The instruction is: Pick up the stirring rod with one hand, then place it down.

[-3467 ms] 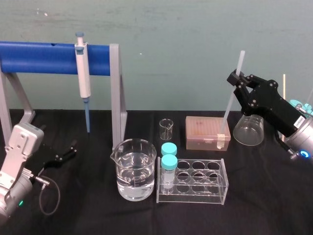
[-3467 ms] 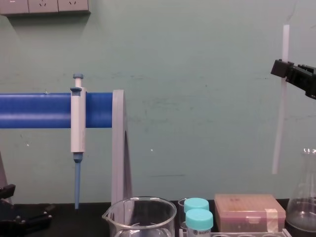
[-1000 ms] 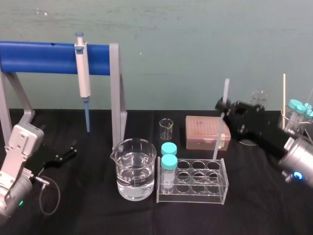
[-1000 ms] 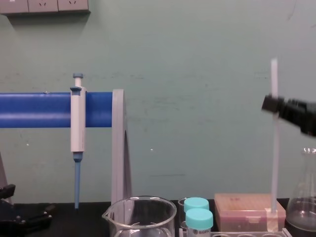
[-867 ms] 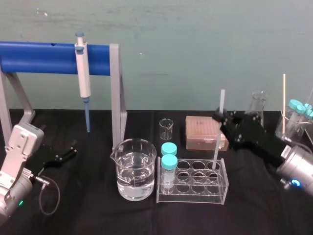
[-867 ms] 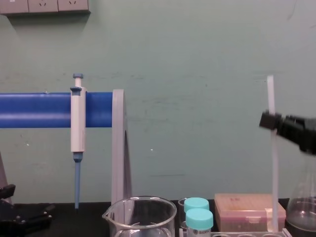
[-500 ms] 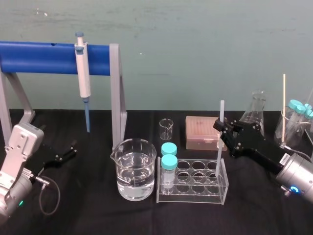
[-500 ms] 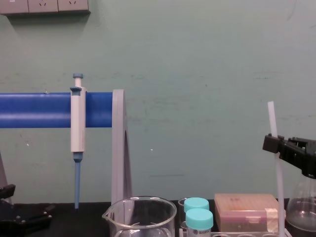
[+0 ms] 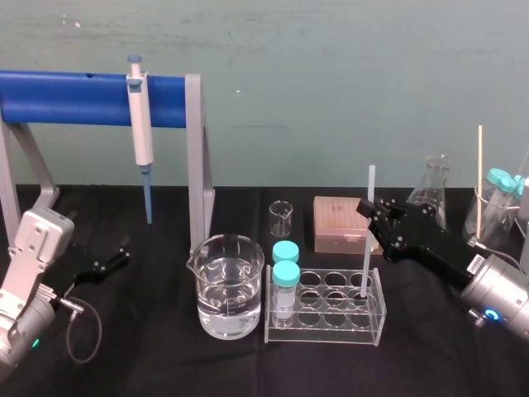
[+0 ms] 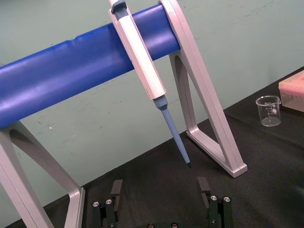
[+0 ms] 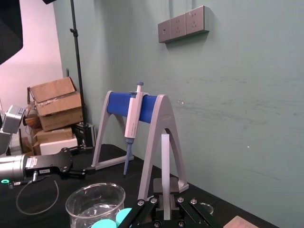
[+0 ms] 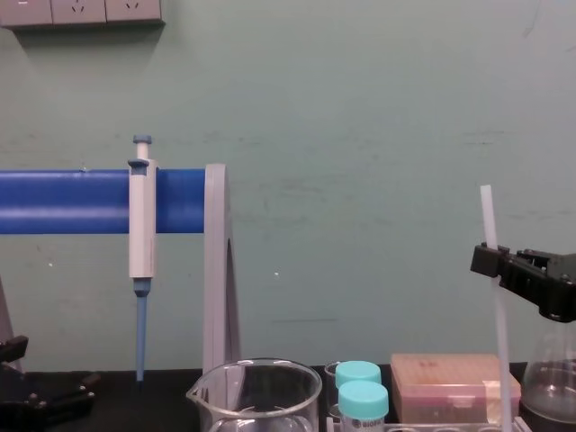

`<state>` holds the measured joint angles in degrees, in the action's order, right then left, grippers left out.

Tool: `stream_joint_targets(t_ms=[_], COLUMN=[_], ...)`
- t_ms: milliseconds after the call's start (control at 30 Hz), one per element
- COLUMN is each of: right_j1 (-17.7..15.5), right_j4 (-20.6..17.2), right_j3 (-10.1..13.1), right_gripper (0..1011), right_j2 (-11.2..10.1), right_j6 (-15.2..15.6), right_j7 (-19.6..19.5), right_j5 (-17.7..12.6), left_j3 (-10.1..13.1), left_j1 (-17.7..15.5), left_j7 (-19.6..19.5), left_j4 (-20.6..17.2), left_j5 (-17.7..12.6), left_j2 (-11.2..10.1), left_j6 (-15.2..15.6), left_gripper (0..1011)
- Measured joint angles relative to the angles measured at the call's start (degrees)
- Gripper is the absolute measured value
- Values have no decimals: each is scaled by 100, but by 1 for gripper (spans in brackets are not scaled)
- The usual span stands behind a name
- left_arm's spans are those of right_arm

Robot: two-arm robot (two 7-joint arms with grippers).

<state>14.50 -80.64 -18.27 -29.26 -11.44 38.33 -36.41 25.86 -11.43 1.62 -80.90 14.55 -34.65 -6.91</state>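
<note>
I see the right gripper [image 9: 369, 213], black with blocky fingers, with its jaws closed on the upper part of the long, thin, translucent-white stirring rod [image 9: 364, 258]. The rod stands nearly upright, its lower end inside a well at the right end of the clear plastic test-tube rack [image 9: 326, 335]. The left gripper [image 9: 114, 255] rests on the black worktop [image 9: 165, 364], jaws apart.

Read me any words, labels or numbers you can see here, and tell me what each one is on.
Nothing here reads clearly.
White label behind the right gripper holding the stirring rod: too small to read.
Printed marks on the small beaker: too blurred to read.
</note>
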Motion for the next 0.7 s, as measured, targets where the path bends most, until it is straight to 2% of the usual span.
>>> stream_joint_targets(t_ms=[700], right_j1=[-127], right_j4=[17], right_j3=[-1], right_gripper=[71], right_j2=[35], right_j6=[100], right_j7=[-91], right_j5=[-42], left_j3=[0], left_j1=[0], left_j7=[0], left_j4=[0], left_j5=[0], left_j2=[0], left_j6=[0], left_gripper=[1000])
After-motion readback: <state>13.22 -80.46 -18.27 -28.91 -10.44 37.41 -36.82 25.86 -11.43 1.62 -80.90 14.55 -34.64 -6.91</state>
